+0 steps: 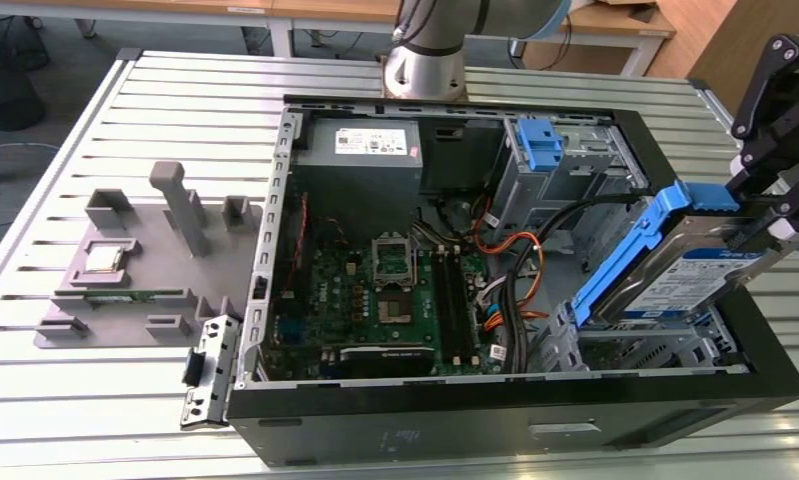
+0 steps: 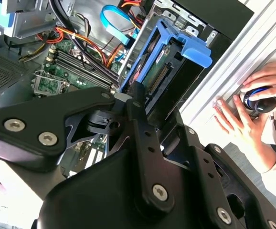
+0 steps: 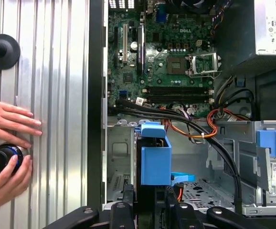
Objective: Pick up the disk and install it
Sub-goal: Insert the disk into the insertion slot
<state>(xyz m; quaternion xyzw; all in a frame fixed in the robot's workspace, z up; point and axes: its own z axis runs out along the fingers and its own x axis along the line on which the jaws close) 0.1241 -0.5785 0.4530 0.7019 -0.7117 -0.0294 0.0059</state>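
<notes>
Being clamped by the hand [image 1: 759, 235], the disk [image 1: 666, 275] is held tilted over the drive bay [image 1: 646, 350] of the case [image 1: 506, 420], likely angled for lining up.

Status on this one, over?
Gripper shut on the disk. Disk tilted above drive bay, not seated. Black cables alongside; person's hand on table outside case.
</notes>
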